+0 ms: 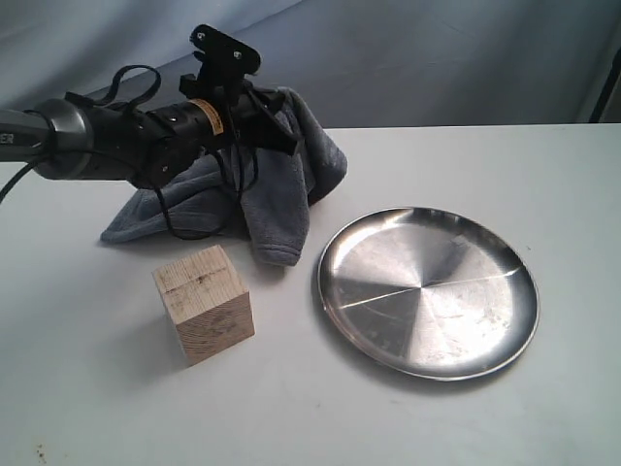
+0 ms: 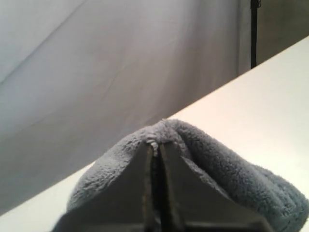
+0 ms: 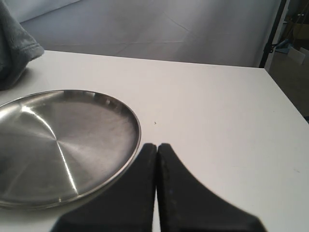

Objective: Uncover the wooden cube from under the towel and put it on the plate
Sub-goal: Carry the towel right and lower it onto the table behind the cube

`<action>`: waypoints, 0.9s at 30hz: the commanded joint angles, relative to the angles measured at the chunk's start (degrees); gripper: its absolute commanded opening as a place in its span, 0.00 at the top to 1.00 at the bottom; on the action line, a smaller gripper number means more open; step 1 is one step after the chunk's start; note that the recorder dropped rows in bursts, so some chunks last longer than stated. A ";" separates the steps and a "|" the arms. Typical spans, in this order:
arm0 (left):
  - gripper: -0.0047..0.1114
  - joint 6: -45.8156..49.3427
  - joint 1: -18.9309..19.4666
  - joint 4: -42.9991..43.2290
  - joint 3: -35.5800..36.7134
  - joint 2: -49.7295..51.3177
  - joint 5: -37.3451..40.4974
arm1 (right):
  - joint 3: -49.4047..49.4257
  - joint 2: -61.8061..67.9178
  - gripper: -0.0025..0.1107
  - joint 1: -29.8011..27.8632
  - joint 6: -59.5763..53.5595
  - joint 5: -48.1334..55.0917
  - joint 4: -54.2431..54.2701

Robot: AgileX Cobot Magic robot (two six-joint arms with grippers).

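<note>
The wooden cube [image 1: 204, 303] stands uncovered on the white table, left of the steel plate [image 1: 428, 289]. Behind the cube, the grey-blue towel [image 1: 279, 184] is lifted and bunched, one end still lying on the table. My left gripper [image 1: 270, 121] is shut on a fold of the towel [image 2: 207, 159]; the cloth wraps around its tips [image 2: 156, 145]. My right gripper [image 3: 157, 146] is shut and empty, held above the table; it does not show in the exterior view.
A grey backdrop hangs behind the table. The table's far edge runs behind the towel. A dark stand [image 3: 273, 36] rises past the table's right corner.
</note>
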 commanded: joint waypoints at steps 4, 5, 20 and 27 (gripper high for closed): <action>0.96 -0.74 -0.20 -0.13 -2.71 4.29 6.32 | 0.20 -0.31 0.98 0.13 -0.12 -0.02 -0.48; 0.96 -0.74 -0.20 -0.13 -2.71 4.76 6.43 | 0.20 -0.31 0.98 0.13 -0.12 -0.02 -0.48; 0.94 -0.74 -0.20 -0.13 -2.71 6.37 9.45 | 0.20 -0.31 0.98 0.13 -0.12 -0.02 -0.48; 0.44 -0.55 -0.20 -0.13 -2.71 5.96 13.88 | 0.20 -0.31 0.98 0.13 -0.12 -0.02 -0.48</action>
